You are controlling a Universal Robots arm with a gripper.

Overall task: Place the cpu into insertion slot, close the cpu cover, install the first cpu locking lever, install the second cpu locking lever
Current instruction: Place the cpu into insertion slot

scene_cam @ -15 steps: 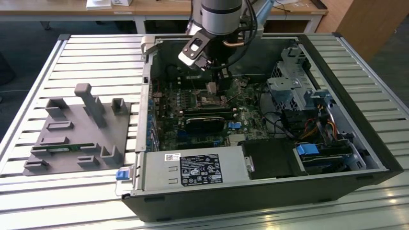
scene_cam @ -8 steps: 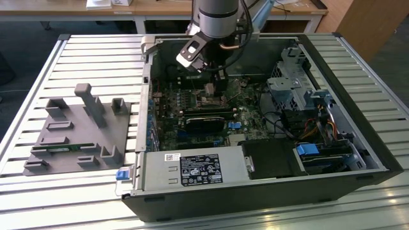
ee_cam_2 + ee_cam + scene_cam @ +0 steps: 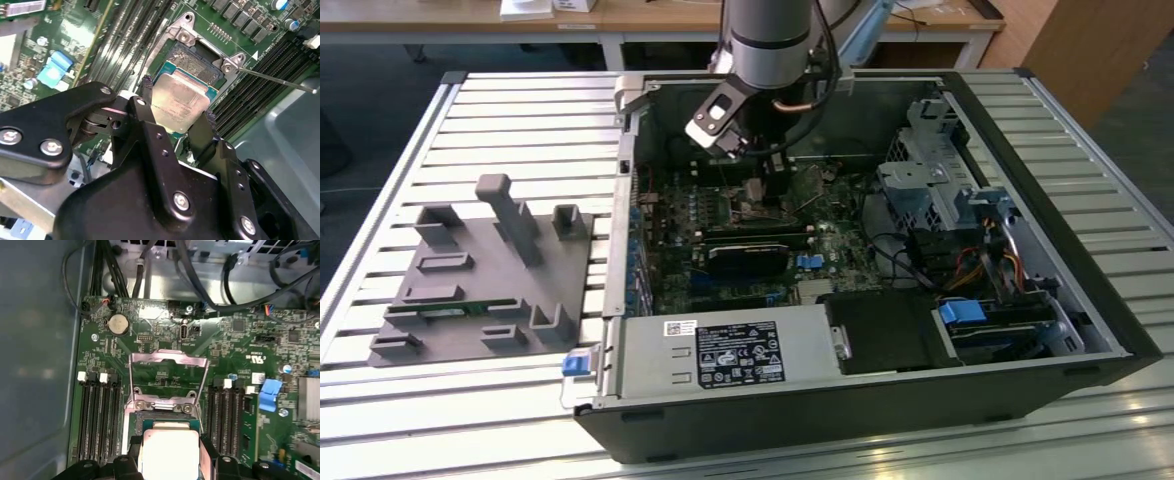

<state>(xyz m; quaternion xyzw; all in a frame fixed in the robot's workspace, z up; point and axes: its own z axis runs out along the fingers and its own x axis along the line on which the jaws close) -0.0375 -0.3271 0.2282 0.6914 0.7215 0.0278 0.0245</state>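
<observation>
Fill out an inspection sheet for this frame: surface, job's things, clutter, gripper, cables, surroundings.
Surface: slatted table bearing an open case.
Job's things: cpu held over the slot, part of the pin field uncovered; cover open.
Clutter: grey fixture on the table, at the exterior view's left of the case.
Gripper: gripper shut on the cpu, inside the case.
Cables: black cables at the board's edge; coloured wires by the drive bays.
Surroundings: wooden desk beyond the table.
</observation>
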